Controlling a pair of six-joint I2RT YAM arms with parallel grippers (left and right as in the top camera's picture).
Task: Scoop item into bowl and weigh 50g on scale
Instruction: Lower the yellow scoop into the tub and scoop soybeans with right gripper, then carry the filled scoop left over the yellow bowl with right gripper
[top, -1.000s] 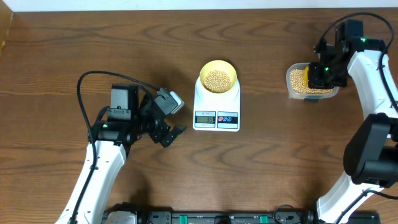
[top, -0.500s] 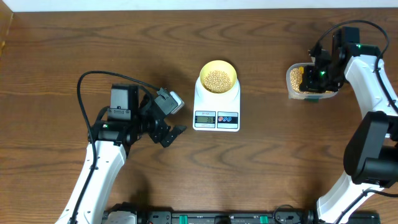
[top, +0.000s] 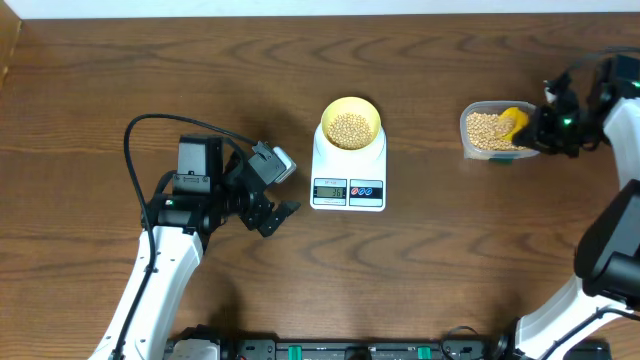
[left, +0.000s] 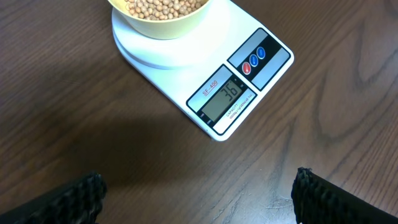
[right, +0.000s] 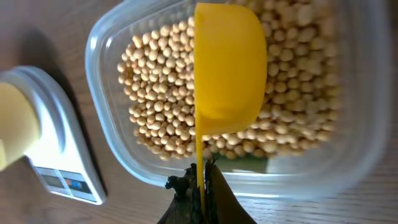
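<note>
The pale-yellow bowl (top: 350, 125) holds beige beans (top: 349, 127) and stands on the white scale (top: 348, 175); the left wrist view shows the scale (left: 186, 62) with its display (left: 222, 94) reading 36. My right gripper (top: 545, 127) is shut on the handle of a yellow measuring spoon (right: 229, 68), whose cup is turned on its side over the clear tub of beans (right: 155, 93). The tub (top: 492, 130) is at the right. My left gripper (top: 275, 200) is open and empty, left of the scale.
The scale's red and blue buttons (left: 254, 59) face my left wrist camera. A black cable (top: 150, 125) loops over the left arm. Bare wooden table (top: 450, 260) lies in front of the scale.
My right arm has turned its gripper, which is still at the tub. The yellow spoon now shows lying over the beans. The left arm has not moved.
</note>
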